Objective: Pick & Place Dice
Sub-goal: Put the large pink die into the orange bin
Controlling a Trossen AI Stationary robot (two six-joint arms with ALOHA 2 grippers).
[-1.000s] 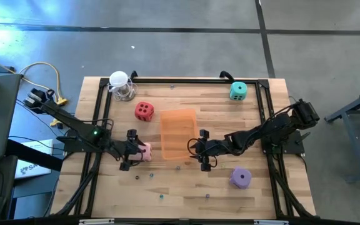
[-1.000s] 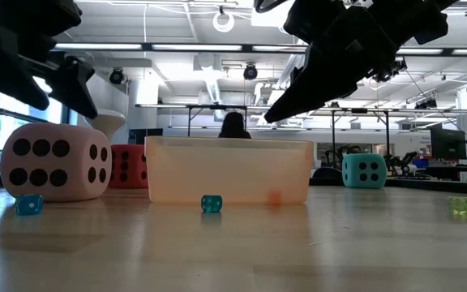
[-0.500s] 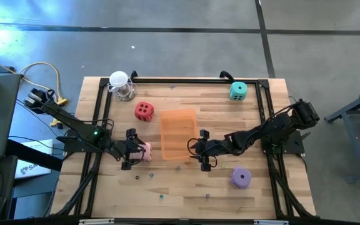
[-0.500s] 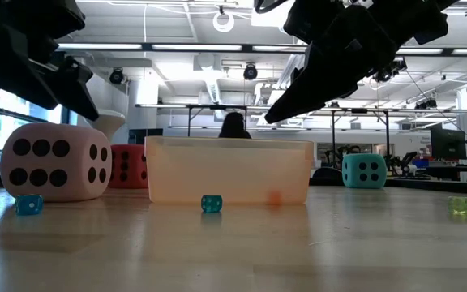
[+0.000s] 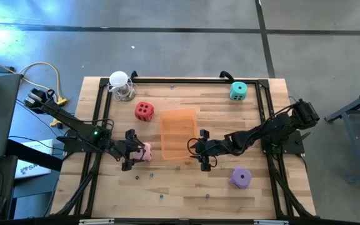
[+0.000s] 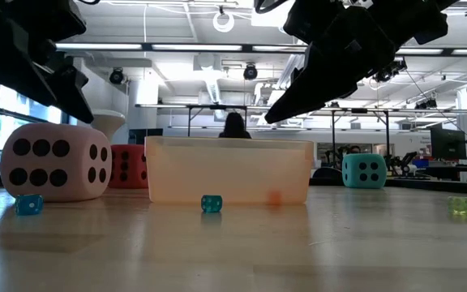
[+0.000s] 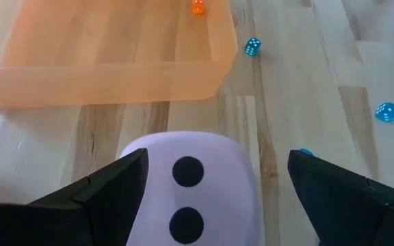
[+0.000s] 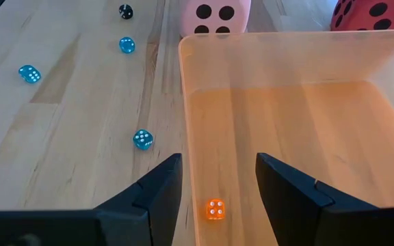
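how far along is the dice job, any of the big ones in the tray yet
None of the four big dice is in the orange tray; it holds only a tiny orange die. In hand: the left gripper hangs over the pink die with open fingers on either side, not gripping. The right gripper waits open above the tray's edge, holding nothing. Left: the pink die plus the red die, teal die and purple die, all on the table.

The orange tray [image 5: 179, 132] sits in the middle, with the pink die [image 5: 145, 152] just beside it. Bare wood lies between the tray and the teal die [image 5: 238, 91].
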